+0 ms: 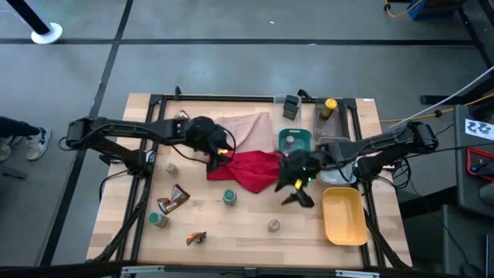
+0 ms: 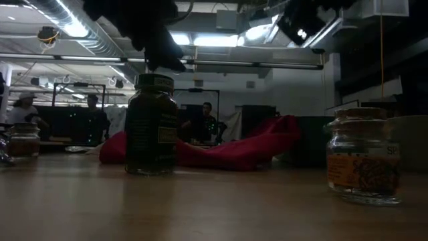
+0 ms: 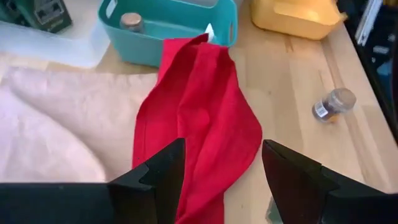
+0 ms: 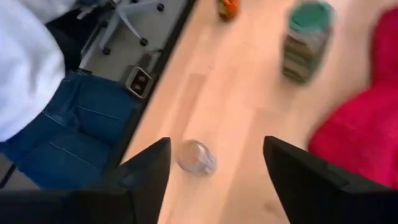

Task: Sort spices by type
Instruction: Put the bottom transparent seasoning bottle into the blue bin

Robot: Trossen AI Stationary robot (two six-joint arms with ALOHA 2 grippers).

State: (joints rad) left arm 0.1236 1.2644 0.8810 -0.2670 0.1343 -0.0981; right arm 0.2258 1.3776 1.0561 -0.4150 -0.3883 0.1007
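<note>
Several spice jars stand upright on the wooden table: green-lidded ones [image 1: 230,198] [image 1: 158,219] and grey-lidded ones [image 1: 273,225] [image 1: 170,167]. Two brown-orange sachets [image 1: 174,199] [image 1: 196,238] lie at the near left. A yellow-capped bottle [image 1: 328,108] stands at the far right. One jar [image 3: 130,22] sits in the teal tray [image 1: 295,140]. My left gripper [image 3: 224,155] hangs open above the left end of the red cloth [image 1: 251,170]. My right gripper [image 4: 214,149] is open in the air over a grey-lidded jar [image 4: 197,157], with nothing between its fingers.
A beige cloth [image 1: 247,127] lies spread behind the red one. A yellow tray [image 1: 343,216] stands at the near right, and a clear tray [image 1: 336,147] beside the teal one. A person in jeans [image 4: 68,130] stands at the table's near edge.
</note>
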